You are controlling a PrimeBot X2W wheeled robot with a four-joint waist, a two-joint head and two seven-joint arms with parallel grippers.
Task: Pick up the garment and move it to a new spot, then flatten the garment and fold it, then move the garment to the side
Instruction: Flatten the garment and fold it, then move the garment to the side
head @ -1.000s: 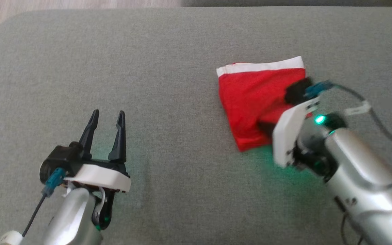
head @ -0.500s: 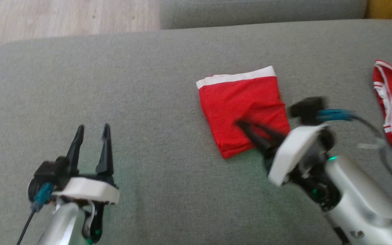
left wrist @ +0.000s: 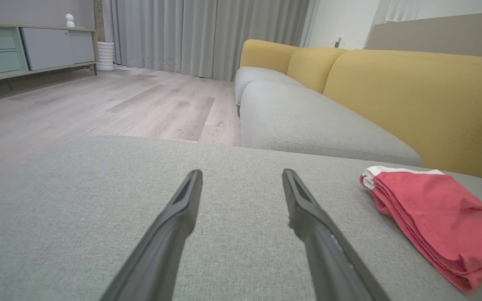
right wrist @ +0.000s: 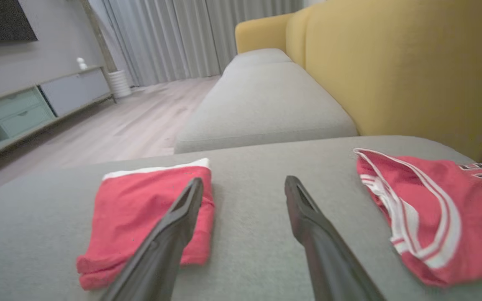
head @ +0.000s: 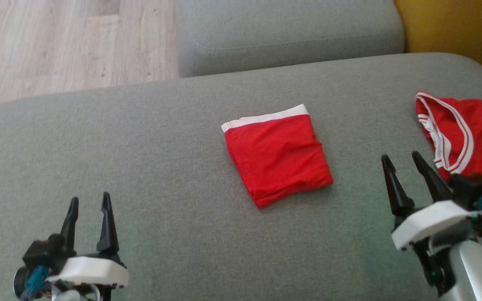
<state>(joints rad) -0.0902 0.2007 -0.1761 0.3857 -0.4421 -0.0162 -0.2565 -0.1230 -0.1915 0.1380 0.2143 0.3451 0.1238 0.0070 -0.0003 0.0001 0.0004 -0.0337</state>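
A folded red garment with a white band point(head: 278, 158) lies flat near the middle of the grey sofa cushion point(head: 161, 138); the same folded garment point(left wrist: 433, 217) shows at the right of the left wrist view and the garment point(right wrist: 149, 213) at the lower left of the right wrist view. My right gripper point(head: 402, 161) stands open to the garment's right, apart from it, with nothing between its fingers. My left gripper point(head: 89, 203) is open and empty at the lower left, far from the garment.
A red jersey with white trim and lettering point(head: 462, 133) lies at the cushion's right edge, close to my right gripper; the jersey point(right wrist: 429, 209) also shows beyond the right fingers. A second grey cushion point(head: 287, 37), yellow backrest point(head: 454, 33) and wooden floor point(head: 57, 46) lie beyond.
My right gripper has come off the folded garment, drawn back to the lower right and stands open. The head camera has tilted up and turned, bringing the jersey, backrest and floor into view.
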